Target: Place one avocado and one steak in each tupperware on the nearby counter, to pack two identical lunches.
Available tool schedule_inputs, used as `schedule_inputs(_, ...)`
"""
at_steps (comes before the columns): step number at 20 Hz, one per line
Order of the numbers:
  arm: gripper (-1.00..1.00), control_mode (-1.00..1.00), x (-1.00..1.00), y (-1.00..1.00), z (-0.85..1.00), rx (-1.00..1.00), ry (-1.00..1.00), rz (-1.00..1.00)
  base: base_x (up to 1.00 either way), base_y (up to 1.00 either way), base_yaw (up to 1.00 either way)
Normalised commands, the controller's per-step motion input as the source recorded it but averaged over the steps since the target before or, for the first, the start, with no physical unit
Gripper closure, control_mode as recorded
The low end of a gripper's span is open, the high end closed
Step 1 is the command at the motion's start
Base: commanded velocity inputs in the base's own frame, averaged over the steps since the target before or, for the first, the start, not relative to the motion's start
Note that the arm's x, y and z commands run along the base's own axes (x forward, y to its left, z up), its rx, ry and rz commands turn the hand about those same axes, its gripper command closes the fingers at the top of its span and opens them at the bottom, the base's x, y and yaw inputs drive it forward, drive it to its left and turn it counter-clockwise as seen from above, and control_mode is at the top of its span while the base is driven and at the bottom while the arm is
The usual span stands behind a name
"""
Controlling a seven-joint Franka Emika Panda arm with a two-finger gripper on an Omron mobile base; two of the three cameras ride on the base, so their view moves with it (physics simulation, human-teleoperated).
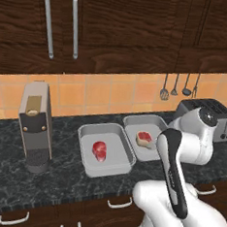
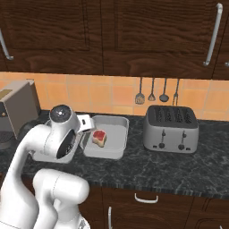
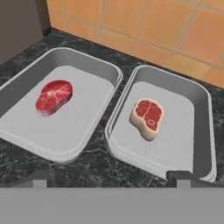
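The claw (image 3: pixel 109 179) hangs with its two fingertips (image 3: pixel 177 177) wide apart and nothing between them, poised above the near rims of two grey trays, a stance that fits a piece of meat just let go rather than one about to be taken. Directly ahead of it, the right-hand tupperware (image 3: pixel 199 109) holds a steak (image 3: pixel 148 118) with a pale fat edge, lying flat near the tray's middle, clear of every wall. Just beside it, rims nearly touching, the left-hand tupperware (image 3: pixel 26 74) holds a redder steak (image 3: pixel 53 95), set near its middle. Each tray thus has its meat and keeps bare floor beside it, room enough, by the look of it, for an avocado. The raised rims are what a lowering claw would have to clear. Both trays sit on the dark marbled bench (image 1: pixel 55 183), with a tall coffee machine (image 1: pixel 34 128) to the left and a silver toaster (image 2: pixel 171 129) to the right, each standing apart from the trays, and open stone in front.
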Motion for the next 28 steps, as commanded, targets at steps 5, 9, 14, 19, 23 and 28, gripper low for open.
schedule_inputs(5, -1.0, -1.0, -0.81, 0.27, 0.17, -0.02, -0.12, 0.0, 0.0, 0.0, 0.0)
schedule_inputs(9, -1.0, 1.0, -0.25, 0.0, 0.0, 0.0, -0.04, 0.0, -0.75, -0.06, -0.01)
schedule_inputs(14, -1.0, 1.0, 0.0, 0.0, 0.0, 0.0, 0.0, 0.0, -0.29, -0.86, -0.07)
schedule_inputs(19, -1.0, 1.0, 0.0, 0.0, 0.0, 0.0, 0.0, 0.0, 0.12, -1.0, 0.0)
schedule_inputs(23, -1.0, 1.0, 0.0, 0.0, 0.0, 0.0, 0.0, 0.0, 0.07, -1.0, 0.06)
schedule_inputs(28, -1.0, 1.0, 0.0, 0.0, 0.0, 0.0, 0.0, 0.0, -0.34, -0.99, 0.11)
